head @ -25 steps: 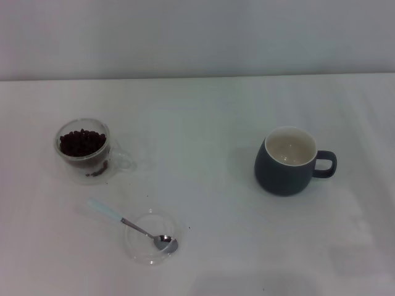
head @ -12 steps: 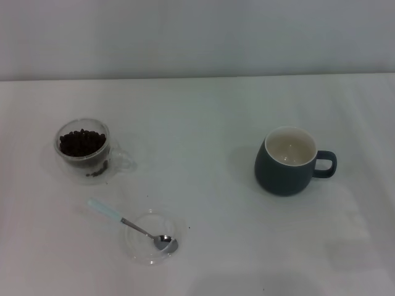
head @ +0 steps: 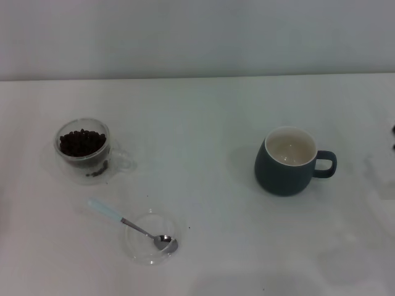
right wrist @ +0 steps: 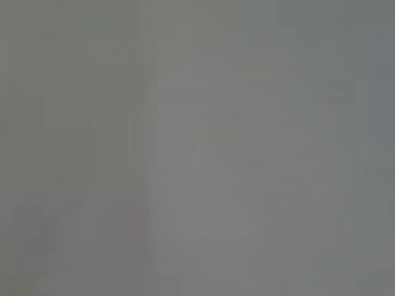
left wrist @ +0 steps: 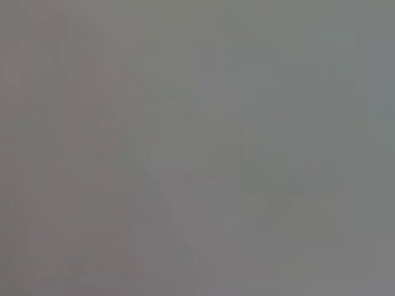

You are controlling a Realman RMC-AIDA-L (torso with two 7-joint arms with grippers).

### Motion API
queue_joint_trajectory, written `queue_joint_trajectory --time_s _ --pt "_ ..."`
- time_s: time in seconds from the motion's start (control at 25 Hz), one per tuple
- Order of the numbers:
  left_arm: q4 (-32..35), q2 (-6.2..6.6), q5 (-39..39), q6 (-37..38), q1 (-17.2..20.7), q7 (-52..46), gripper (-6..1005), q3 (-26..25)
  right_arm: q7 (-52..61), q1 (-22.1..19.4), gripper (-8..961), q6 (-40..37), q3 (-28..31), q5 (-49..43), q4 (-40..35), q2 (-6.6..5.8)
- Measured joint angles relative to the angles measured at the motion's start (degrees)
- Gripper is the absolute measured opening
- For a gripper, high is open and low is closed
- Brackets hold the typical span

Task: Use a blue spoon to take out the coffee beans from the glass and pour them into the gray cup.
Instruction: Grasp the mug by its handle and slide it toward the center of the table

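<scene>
Nothing's moved except a dark speck creeping in at the right edge; your grippers aren't visible, so grip unknown. Blue spoon [head: 133, 226] untouched, coffee beans [head: 81, 142] fill the glass [head: 86, 152], gray cup [head: 289, 161] empty.

Plain staged test bench rather than a lived-in kitchen, bare white table [head: 203, 105] running to a blank pale wall [head: 197, 37], only a few coffee vessels set out, nothing else showed the setting.

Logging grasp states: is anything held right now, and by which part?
Nothing is held. The spoon lies free, its bowl in the clear dish; neither gripper shows.
</scene>
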Motion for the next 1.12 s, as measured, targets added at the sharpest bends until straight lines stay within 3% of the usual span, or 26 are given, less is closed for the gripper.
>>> queue_joint_trajectory --time_s 0.4,0.6,1.12 --pt "0.29 -0.06 3.03 0.5 -0.75 -1.12 613 0.0 1.0 -0.48 819 2.47 -9.57 0.01 -0.33 0.18" --pt "0.44 -0.08 3.65 0.57 -1.16 -1.65 613 0.0 1.5 -0.27 812 7.9 -12.34 0.01 -3.51 0.23" --pt "0.65 0.01 4.06 0.7 -1.33 -1.69 614 0.09 0.69 1.03 795 19.53 -13.31 0.52 -8.35 0.36"
